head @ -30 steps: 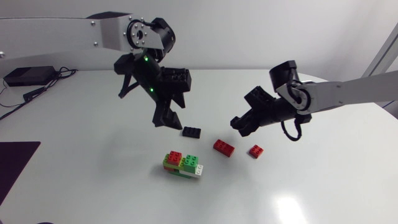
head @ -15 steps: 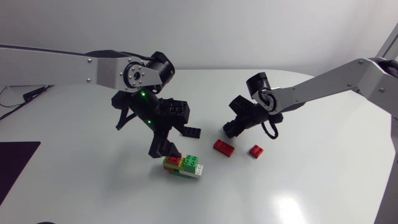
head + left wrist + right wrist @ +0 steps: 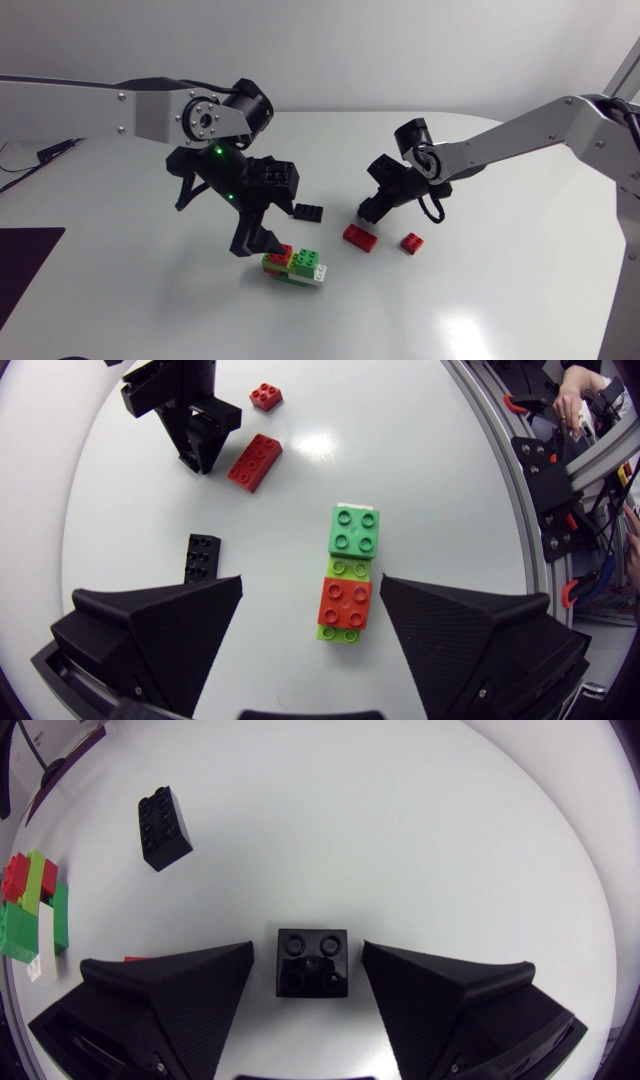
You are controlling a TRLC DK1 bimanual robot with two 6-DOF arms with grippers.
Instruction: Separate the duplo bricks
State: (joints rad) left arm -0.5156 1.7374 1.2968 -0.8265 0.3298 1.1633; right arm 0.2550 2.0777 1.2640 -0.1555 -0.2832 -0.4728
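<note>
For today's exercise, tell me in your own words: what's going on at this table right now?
Two robot arms are working on duplo bricks. The left gripper hangs open over a joined stack of green, lime, red and white bricks, not yet gripping it. The right gripper is open around a small black brick on the table. A long black brick, a long red brick and a small red brick already lie loose.
</note>
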